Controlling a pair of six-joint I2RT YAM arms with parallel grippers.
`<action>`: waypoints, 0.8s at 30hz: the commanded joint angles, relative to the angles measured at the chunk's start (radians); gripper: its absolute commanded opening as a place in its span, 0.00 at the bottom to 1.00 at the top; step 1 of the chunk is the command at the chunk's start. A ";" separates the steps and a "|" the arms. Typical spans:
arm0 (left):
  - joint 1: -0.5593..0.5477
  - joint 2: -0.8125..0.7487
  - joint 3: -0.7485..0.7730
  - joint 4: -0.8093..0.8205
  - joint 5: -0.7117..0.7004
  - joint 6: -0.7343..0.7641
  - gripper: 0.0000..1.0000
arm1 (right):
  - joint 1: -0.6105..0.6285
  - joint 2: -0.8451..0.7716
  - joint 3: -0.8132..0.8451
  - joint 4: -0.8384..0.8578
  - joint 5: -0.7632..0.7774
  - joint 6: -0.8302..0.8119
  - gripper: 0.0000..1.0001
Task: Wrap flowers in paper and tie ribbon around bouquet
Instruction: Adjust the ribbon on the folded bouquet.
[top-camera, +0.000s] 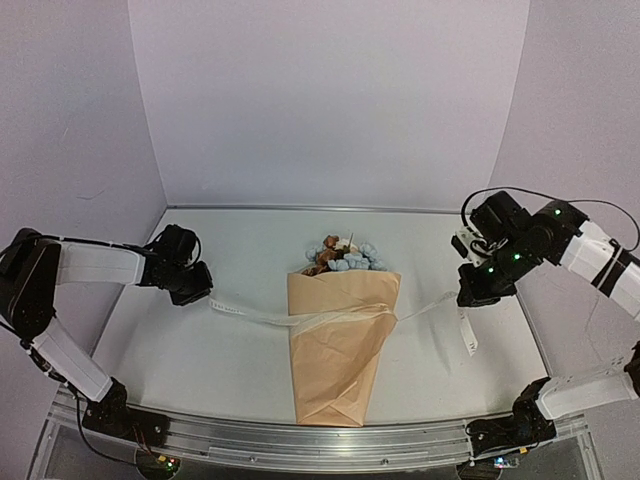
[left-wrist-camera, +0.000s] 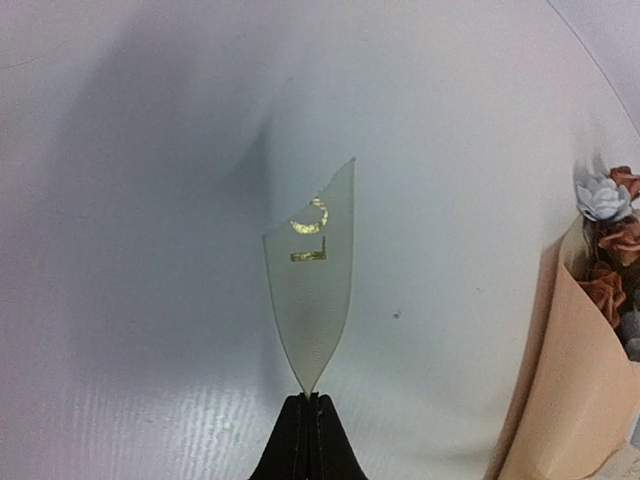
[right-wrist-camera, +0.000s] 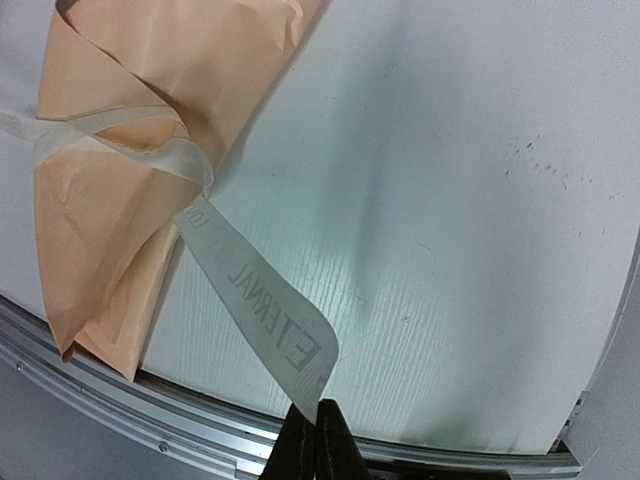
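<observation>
The bouquet lies in the middle of the table, a tan paper (top-camera: 335, 350) cone with its point toward the near edge. The blue and brown-orange flowers (top-camera: 340, 257) show at its wide far end. The cream ribbon (top-camera: 330, 318) crosses the cone's middle and runs out to both sides. My left gripper (top-camera: 205, 290) is shut on the ribbon's left end (left-wrist-camera: 312, 290), which sticks up past the closed fingertips (left-wrist-camera: 300, 415). My right gripper (top-camera: 465, 300) is shut on the right part of the ribbon (right-wrist-camera: 265, 310), printed with letters, and a short tail (top-camera: 467, 335) hangs below it.
An aluminium rail (top-camera: 320, 435) borders the table's near edge, just below the cone's tip. White walls enclose the table on the left, back and right. A black cable (top-camera: 520, 192) loops over the right arm.
</observation>
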 joint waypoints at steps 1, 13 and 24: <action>-0.059 0.021 0.103 0.086 0.125 0.053 0.00 | 0.014 -0.036 0.075 -0.050 0.092 -0.051 0.00; -0.230 0.142 0.295 0.084 0.194 0.097 0.00 | 0.021 -0.028 0.164 -0.094 0.188 -0.112 0.00; -0.344 0.188 0.355 0.078 0.261 0.161 0.00 | 0.022 0.051 0.258 -0.123 0.183 -0.179 0.00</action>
